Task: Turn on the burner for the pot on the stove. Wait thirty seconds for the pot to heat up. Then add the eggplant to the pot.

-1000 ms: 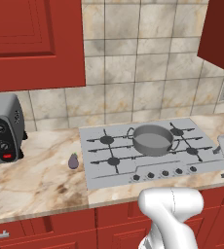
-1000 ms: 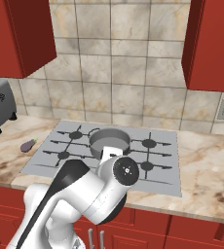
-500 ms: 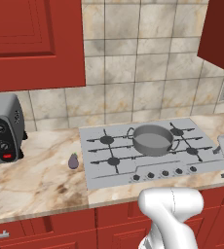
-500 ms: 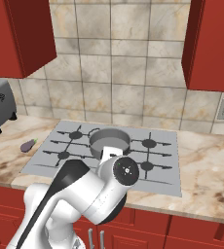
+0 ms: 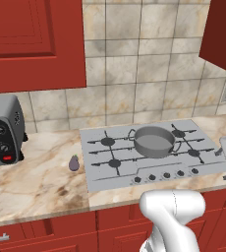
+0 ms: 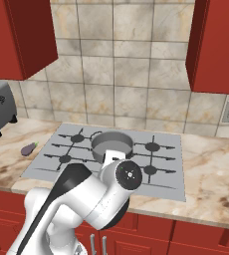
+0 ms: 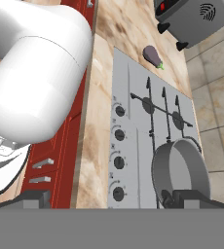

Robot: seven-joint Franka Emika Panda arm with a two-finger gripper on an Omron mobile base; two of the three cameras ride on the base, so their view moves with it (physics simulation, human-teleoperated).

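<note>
The stove sits on the marble counter, its knob row along the near edge. The risk I judge: turning the wrong knob, since they look alike. The pot stands on the middle burner (nothing in it). The gripper hangs wide open, holding nothing, near the knobs. The eggplant lies just left of the stove, close to it.
</note>
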